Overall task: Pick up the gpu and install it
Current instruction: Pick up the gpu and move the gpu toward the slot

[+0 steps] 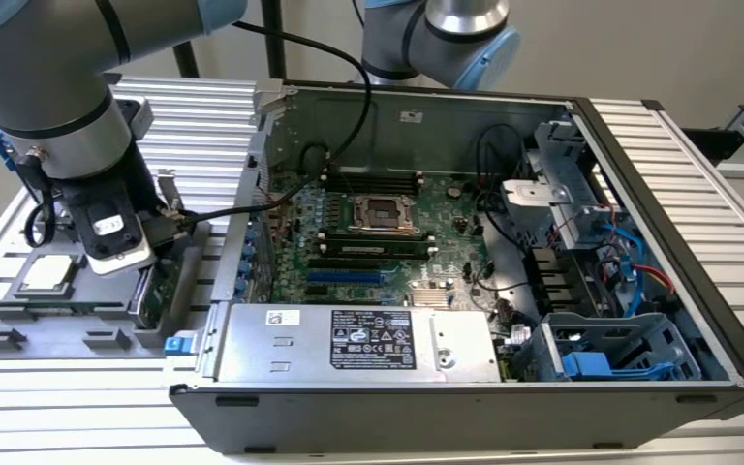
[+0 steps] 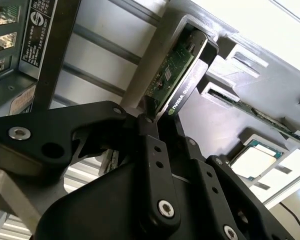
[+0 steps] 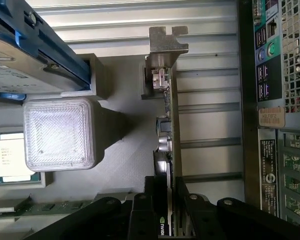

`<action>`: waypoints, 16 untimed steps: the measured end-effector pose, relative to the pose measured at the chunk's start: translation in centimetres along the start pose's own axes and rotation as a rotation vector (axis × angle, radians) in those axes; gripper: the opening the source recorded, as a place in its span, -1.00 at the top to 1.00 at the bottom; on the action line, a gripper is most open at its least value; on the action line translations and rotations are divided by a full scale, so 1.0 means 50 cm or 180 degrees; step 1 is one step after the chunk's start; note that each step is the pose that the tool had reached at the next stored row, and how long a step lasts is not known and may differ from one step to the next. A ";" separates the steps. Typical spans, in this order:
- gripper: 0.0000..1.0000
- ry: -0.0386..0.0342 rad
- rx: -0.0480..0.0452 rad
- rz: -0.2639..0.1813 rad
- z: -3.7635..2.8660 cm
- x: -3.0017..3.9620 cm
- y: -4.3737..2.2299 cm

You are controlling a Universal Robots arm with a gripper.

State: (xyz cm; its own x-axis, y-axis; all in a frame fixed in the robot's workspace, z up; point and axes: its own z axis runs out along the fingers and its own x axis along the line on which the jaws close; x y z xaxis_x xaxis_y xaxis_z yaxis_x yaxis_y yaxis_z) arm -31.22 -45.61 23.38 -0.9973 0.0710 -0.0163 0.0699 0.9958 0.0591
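The gpu (image 1: 148, 288) stands on edge in a grey parts holder (image 1: 75, 334) on the exterior view's left, outside the computer case. In the first wrist view I see the gpu (image 3: 167, 125) edge-on, its silver bracket at the far end. The second wrist view shows the gpu (image 2: 172, 75) with its green board and black shroud. My gripper (image 1: 137, 263) hangs straight over it. In both wrist views the gripper (image 3: 169, 220) (image 2: 152, 120) has its black fingers pressed against the card's two faces, shut on it. The card's lower edge sits in the holder's slot.
The open computer case (image 1: 682, 291) lies on the exterior view's right, with its motherboard and blue slots (image 1: 346, 276) exposed. The holder also carries a processor chip (image 3: 7, 155), a hard drive in a blue frame (image 3: 25, 60) and a memory stick (image 3: 30, 207). The case's rear panel (image 3: 270, 100) is close beside the card.
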 end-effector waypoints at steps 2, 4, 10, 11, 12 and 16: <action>1.00 0.0000 0.0000 0.0000 0.000 0.000 0.000; 1.00 0.0000 0.0000 0.0000 0.000 0.000 0.000; 1.00 0.0000 0.0000 0.0000 0.001 0.000 0.000; 1.00 0.0000 0.0000 0.0000 0.001 0.000 0.000; 1.00 0.0000 0.0000 0.0000 0.001 0.000 0.000; 1.00 0.0000 0.0000 0.0000 0.001 0.000 0.000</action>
State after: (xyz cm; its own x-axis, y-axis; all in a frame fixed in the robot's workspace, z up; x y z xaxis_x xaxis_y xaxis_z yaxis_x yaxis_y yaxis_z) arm -31.22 -45.61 23.32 -0.9973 0.0710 -0.0164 0.0699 0.9958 0.0591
